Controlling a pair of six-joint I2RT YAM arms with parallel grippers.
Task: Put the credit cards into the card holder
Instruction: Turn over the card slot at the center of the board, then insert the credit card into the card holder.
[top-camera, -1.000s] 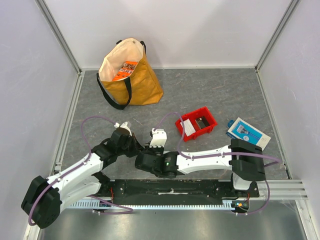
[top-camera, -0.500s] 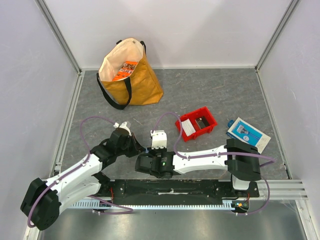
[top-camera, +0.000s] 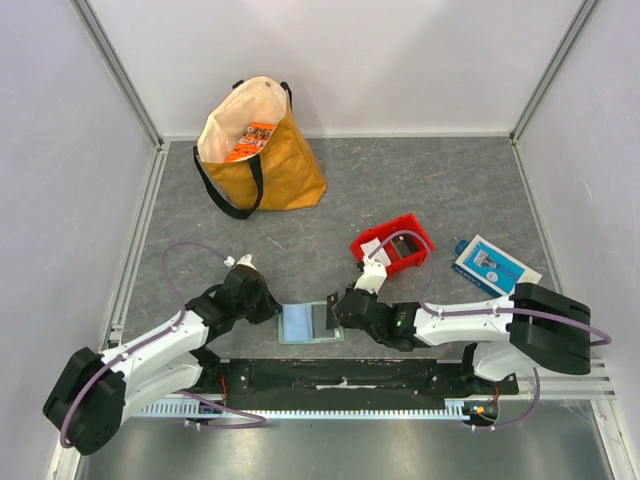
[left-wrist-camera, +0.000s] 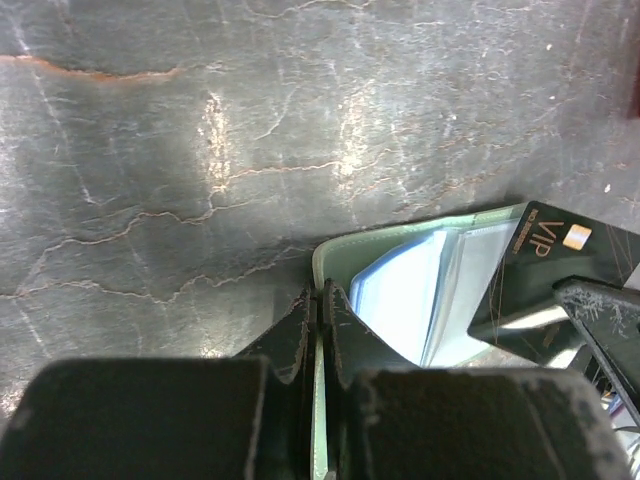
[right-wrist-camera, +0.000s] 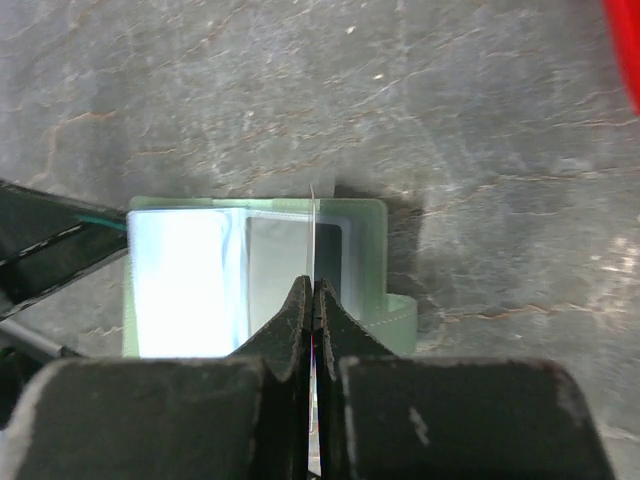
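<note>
The grey stone-look table carries everything. The left arm and right arm both reach low and inward from the near edge, meeting in front of the base rail. At the back left stands a mustard tote bag with black straps, its mouth open and something orange inside. A red bin sits right of centre, with a white piece at its left end. A blue-and-white box lies flat near it on the right. The holder lies open and flat on the table between the two grippers, close to the rail, its clear pockets facing up. Something pale blue shows under the left pocket. A dark card printed "VIP", with a gold chip, is held on edge, its far edge at the holder's right half. The right gripper has its jaws pinched tight on this card, which the right wrist view shows as a thin line. The left gripper is clamped narrow on the holder's pale-green left edge.
</note>
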